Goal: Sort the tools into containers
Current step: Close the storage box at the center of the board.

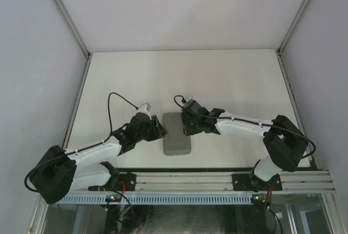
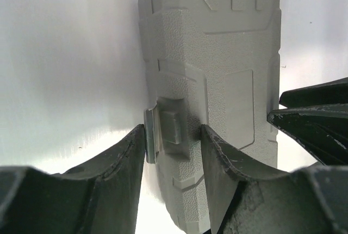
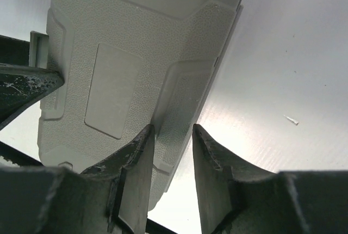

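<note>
The grey tool case lies shut on the white table between my two grippers. No tools show in any view. My left gripper is at the case's left edge. In the left wrist view its open jaws stand either side of the case's latch, and the left finger touches the latch flap. My right gripper is at the case's right edge. In the right wrist view its open jaws straddle the rim of the case. The case takes up the middle of the left wrist view.
The white table stretches behind the case, closed in by white walls at the back and sides. A metal rail carries the arm bases at the near edge. A small white speck lies on the table right of the case.
</note>
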